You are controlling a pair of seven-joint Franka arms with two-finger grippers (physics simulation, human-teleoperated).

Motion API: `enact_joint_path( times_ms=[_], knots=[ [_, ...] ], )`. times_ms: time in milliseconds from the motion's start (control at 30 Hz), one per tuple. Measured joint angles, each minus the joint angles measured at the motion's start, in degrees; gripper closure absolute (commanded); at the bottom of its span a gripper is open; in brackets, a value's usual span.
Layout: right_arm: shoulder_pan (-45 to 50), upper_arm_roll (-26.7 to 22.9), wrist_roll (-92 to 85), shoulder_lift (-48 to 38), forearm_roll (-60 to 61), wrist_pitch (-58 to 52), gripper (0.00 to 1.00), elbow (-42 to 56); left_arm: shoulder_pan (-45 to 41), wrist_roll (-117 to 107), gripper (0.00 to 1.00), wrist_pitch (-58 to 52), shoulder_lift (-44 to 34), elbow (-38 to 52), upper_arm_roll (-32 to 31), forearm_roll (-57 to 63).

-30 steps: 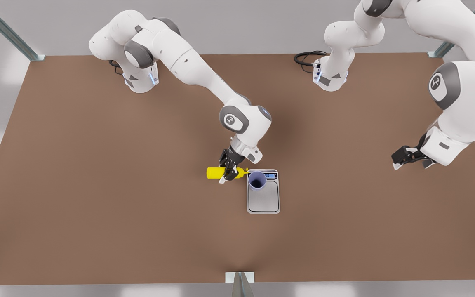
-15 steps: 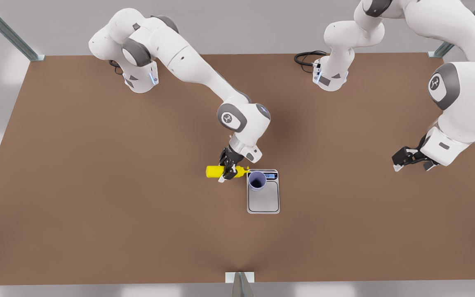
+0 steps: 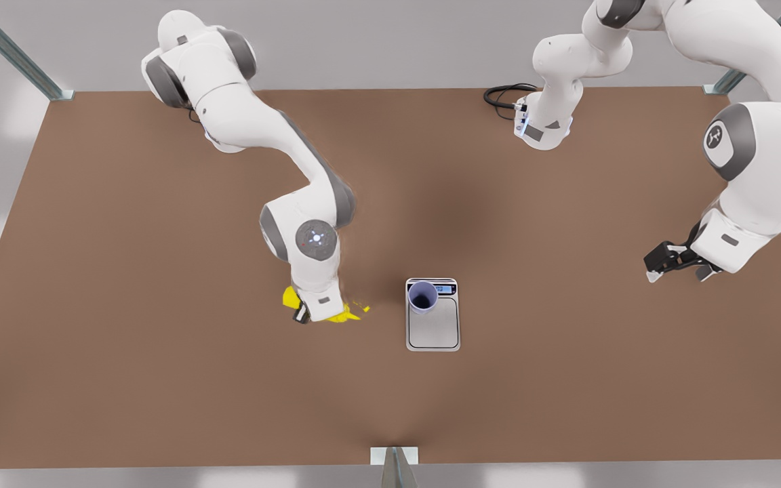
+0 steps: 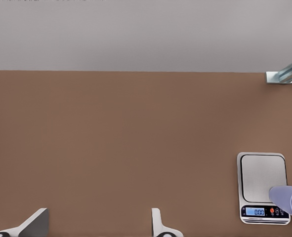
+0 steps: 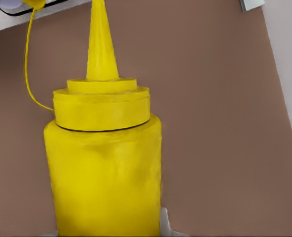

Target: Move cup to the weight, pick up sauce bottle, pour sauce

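The right tool (image 3: 310, 313), low over the bench (image 3: 126, 352) on the front view's left, is clamped around the yellow sauce bottle (image 5: 106, 168); the bottle lies across it, base poking out on one side and nozzle on the other, pointing toward the weight (image 3: 433, 325). The cup (image 3: 423, 297) stands upright on the weight's plate, at the display end, well apart from the bottle. The left tool (image 3: 662, 261) waits near the bench edge on the front view's right, its fingers (image 4: 158, 228) spread wide with nothing between them
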Motion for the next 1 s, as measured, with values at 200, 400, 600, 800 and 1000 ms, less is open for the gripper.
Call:
enact_joint_path(
  times_ms=[200,400,600,800,1000],
  knots=[
    [-15.8,0.0,-30.7,-0.7,19.9,-0.7,0.42,-0.6,0.0,0.0,0.00,0.0,0.3,-0.1,0.0,0.0],
    [-23.0,0.0,-58.0,1.6,44.9,-5.1,0.42,-5.6,0.0,0.1,0.00,0.1,0.6,0.1,0.2,0.0],
    [-28.6,0.1,-91.2,9.9,63.5,-10.3,0.42,-13.2,0.0,0.1,0.00,1.3,0.9,0.0,0.1,0.2],
    [-28.9,0.2,-97.7,13.6,71.3,-12.7,0.41,-15.7,0.0,0.1,0.00,1.5,1.8,0.0,0.2,0.2],
    [-28.5,0.3,-97.7,15.4,72.9,-12.7,0.39,-15.7,0.0,0.1,0.00,3.5,4.0,0.0,0.4,0.2]
  ],
)
